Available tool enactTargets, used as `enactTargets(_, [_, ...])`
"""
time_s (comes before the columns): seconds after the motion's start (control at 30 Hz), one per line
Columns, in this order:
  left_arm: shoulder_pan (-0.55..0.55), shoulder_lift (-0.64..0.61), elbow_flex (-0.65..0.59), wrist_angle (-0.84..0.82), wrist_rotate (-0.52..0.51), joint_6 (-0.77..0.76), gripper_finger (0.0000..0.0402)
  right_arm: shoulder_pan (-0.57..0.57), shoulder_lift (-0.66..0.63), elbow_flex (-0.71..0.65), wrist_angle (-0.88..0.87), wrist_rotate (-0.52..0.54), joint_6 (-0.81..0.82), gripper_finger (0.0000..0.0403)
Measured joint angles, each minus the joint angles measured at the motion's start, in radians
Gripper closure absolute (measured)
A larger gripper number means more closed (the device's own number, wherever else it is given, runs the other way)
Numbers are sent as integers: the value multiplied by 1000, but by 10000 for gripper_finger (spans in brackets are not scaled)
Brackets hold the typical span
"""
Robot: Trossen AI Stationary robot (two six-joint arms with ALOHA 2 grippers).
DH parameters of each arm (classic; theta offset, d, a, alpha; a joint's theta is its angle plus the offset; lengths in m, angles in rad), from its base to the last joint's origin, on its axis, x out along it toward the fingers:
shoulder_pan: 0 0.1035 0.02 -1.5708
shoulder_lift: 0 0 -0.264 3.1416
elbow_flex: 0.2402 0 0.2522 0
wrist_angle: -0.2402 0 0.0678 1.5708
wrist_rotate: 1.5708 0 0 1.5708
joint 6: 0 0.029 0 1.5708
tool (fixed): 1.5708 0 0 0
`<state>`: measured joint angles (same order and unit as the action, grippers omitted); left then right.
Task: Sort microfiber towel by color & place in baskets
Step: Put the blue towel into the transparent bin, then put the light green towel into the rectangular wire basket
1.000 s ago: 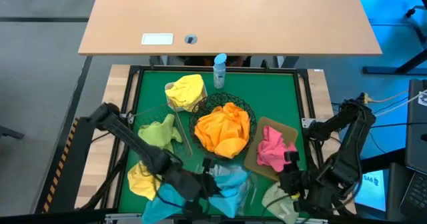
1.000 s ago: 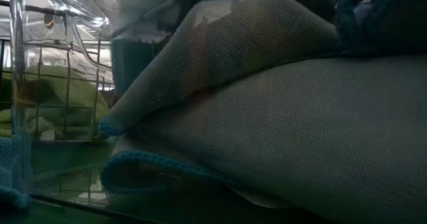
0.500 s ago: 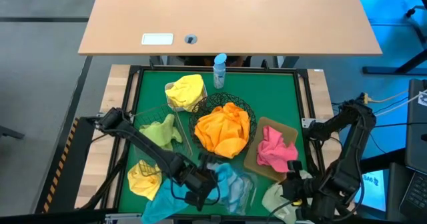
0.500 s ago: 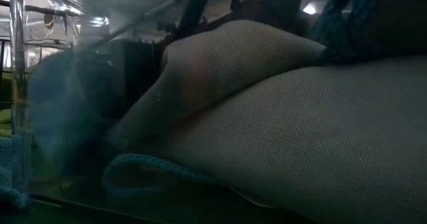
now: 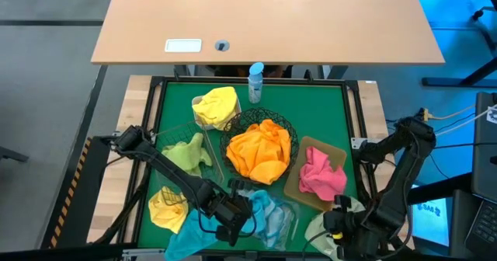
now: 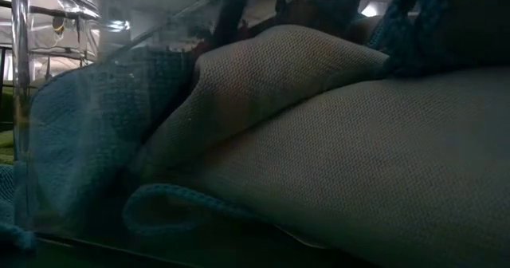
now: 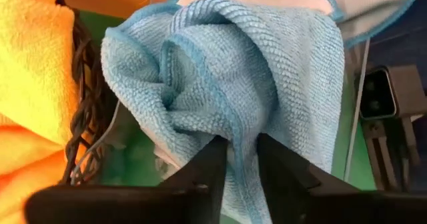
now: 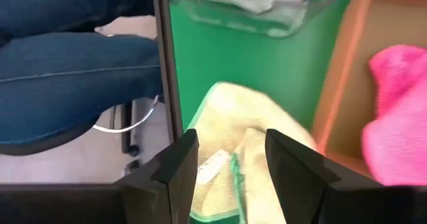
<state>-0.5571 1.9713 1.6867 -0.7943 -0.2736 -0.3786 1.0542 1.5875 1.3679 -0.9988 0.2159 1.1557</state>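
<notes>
The left claw [image 7: 240, 159] is reaching over the clear plastic tray [image 5: 289, 224] and letting go of a fold of the light blue towel [image 7: 253, 71] that is lying in it. The right claw [image 8: 230, 164] is hanging with its fingers apart over a pale green towel [image 8: 233, 117] at the near right corner of the bench [image 5: 326, 106], beside the tan tray [image 5: 335, 154] holding a pink towel [image 5: 318, 174].

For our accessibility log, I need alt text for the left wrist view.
The left gripper has its two dark fingers around a fold of a light blue microfiber towel. An orange towel fills one edge, beside dark wire of a basket.
</notes>
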Motion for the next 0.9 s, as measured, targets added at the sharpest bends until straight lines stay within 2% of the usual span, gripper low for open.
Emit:
enactTargets(0.23, [1, 0, 0, 2, -1, -58, 249, 0, 0, -124, 56, -60, 46, 228])
enactTargets(0.4, [1, 0, 0, 3, -1, -58, 219, -1, 0, -193, 60, -123, 95, 228])
enactTargets(0.9, [1, -2, 0, 3, 10, -60, 220, -1, 0, -422, 324, -194, 147, 228])
